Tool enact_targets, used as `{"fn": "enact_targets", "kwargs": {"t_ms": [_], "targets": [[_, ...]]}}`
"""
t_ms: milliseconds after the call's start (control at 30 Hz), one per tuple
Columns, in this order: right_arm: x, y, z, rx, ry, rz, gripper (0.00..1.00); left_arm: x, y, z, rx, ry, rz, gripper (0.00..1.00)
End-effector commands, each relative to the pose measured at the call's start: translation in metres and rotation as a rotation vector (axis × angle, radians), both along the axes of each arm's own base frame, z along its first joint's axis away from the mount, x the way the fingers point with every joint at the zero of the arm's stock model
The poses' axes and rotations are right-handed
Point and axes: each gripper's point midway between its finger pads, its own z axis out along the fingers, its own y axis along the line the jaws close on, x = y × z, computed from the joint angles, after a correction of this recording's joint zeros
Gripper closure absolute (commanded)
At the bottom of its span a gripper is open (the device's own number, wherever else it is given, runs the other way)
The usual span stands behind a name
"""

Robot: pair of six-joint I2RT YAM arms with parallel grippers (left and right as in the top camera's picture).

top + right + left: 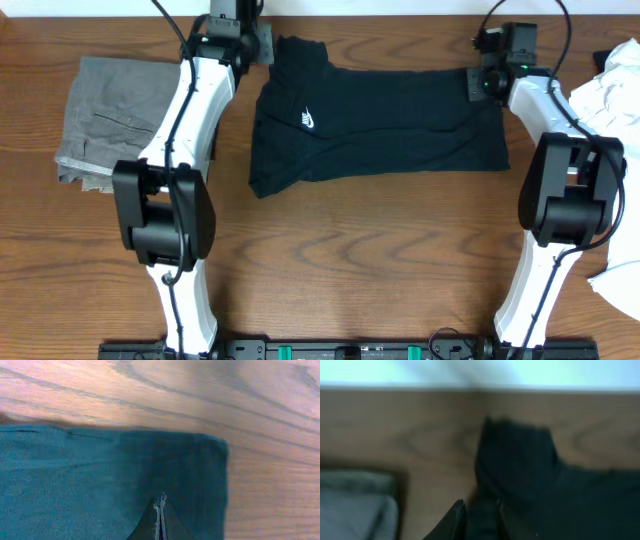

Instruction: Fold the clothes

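The black T-shirt (pixel 390 130) is what both pincers are at, so we begin with them. In the left wrist view the left gripper (pixel 479 506) has its fingers (pixel 454 522) a little apart, with dark cloth filling the gap. That picture is blurred, and we cannot tell whether they truly pinch it. In the right wrist view the right gripper (pixel 160 499) has its fingers pressed together, tips down over the shirt's cloth close to one corner of the garment; we see no fold caught between them.

From overhead we find the left gripper at the shirt's far left corner and the right gripper at its far right corner. Between them the shirt lies spread sideways across the far middle of the table (pixel 350 270), its small white logo (pixel 308 121) towards the left end.

Further out, folded grey trousers (pixel 110 120) lie at the table's left side, apart from the shirt, with the left arm (pixel 190 110) between. A crumpled white garment (pixel 615 85) lies at the right edge, beyond the right arm (pixel 560 150).
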Motion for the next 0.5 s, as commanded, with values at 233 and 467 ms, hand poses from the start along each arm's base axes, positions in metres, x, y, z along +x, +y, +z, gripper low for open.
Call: {"fn": "enact_targets", "kwargs": {"t_ms": [233,467], "targets": [[0.008,-0.02,-0.055,0.003,0.022,-0.024,0.99,0.012,-0.01,-0.083,-0.039,0.071,-0.018,0.79],[-0.009,-0.052,-0.083,-0.025,0.101,-0.135,0.99,0.018,-0.006,-0.104,-0.017,0.074,0.001,0.8]]}}
